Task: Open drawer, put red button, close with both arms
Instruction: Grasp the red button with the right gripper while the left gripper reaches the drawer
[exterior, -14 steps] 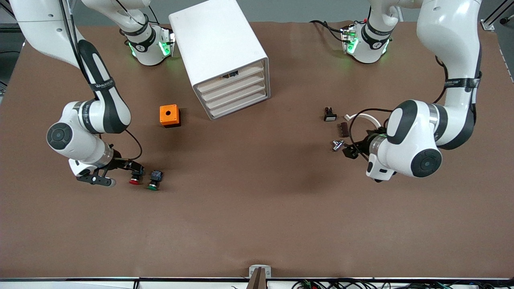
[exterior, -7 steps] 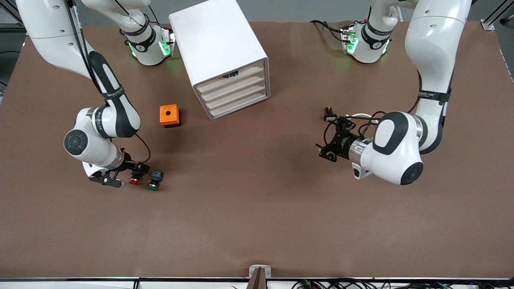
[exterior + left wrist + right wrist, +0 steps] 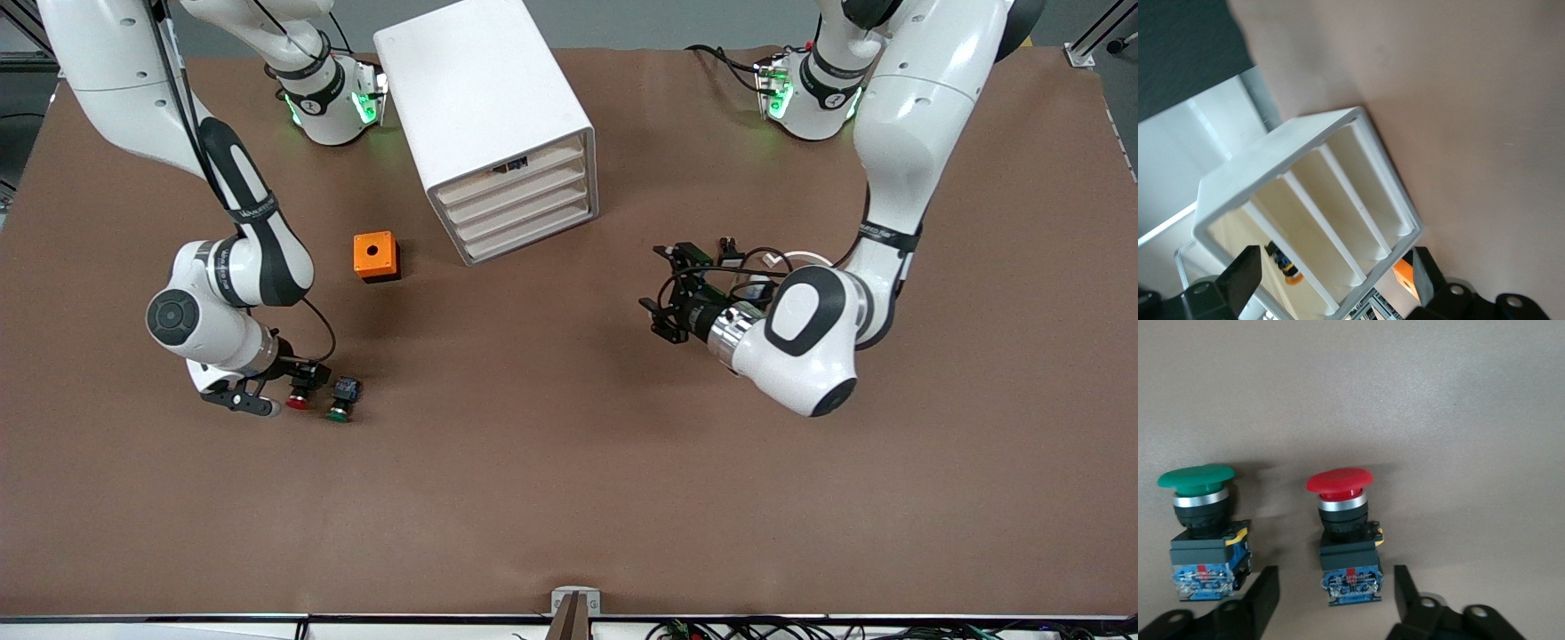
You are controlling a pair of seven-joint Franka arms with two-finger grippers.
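- Front view: we see the white cabinet [image 3: 494,124] on the brown counter [image 3: 569,498], its four drawers all shut; the drawer [image 3: 517,189] we want is second from the top. The orange box [image 3: 375,256] sits beside the cabinet, toward the right arm's end. The right gripper [image 3: 286,388] is down low at the red button [image 3: 300,392], with the green button [image 3: 341,399] just beside it. The left gripper [image 3: 669,293] hangs over bare counter, near the cabinet's front, nothing between its fingers.
- Left wrist view: we look straight at the cabinet's front [image 3: 1313,223], and the left gripper's fingers [image 3: 1242,277] stand wide apart and empty. A corner of the orange box [image 3: 1404,276] peeks in.
- Right wrist view: the red button [image 3: 1344,533] lies between the right gripper's parted fingers [image 3: 1262,595], not pinched yet. The green button [image 3: 1201,527] lies just outside one finger.
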